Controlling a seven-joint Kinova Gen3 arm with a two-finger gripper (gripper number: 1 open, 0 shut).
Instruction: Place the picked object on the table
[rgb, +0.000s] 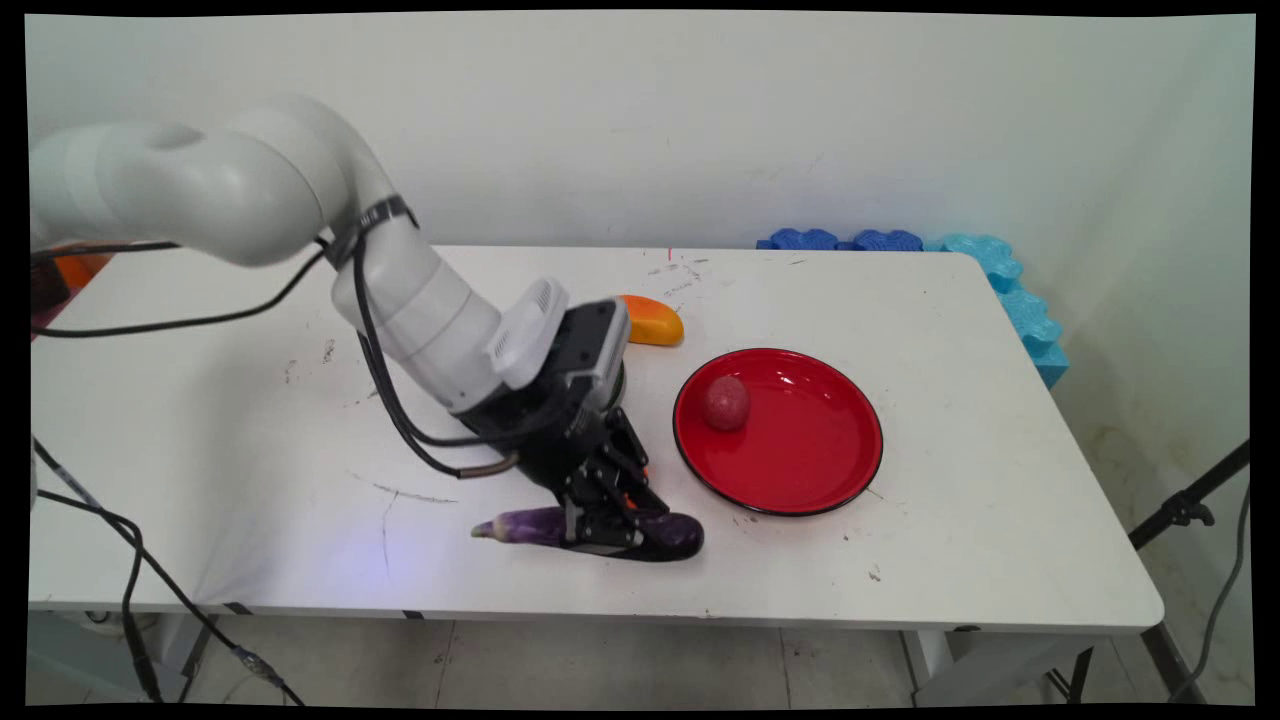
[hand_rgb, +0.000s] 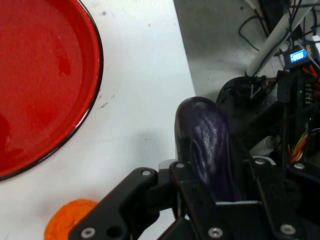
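A purple eggplant (rgb: 535, 526) is being clamped between the fingers of the black gripper (rgb: 610, 528), which is being held low at the near edge of the white table (rgb: 240, 480). The eggplant is being held lengthwise above the table, its stem end pointing away from the red plate (rgb: 800, 470) and its rounded end being seen just past the fingers (hand_rgb: 200, 185) in the hand view. The eggplant is being held near the plate, at its near left side, not touching its rim. A small reddish ball (rgb: 726, 402) is being carried by the plate, on its far left part. An orange fruit (rgb: 655, 322) is lying beyond the plate's left rim, partly hidden by the wrist. Blue foam pieces (rgb: 1010, 290) are being kept along the wall, well behind the plate.
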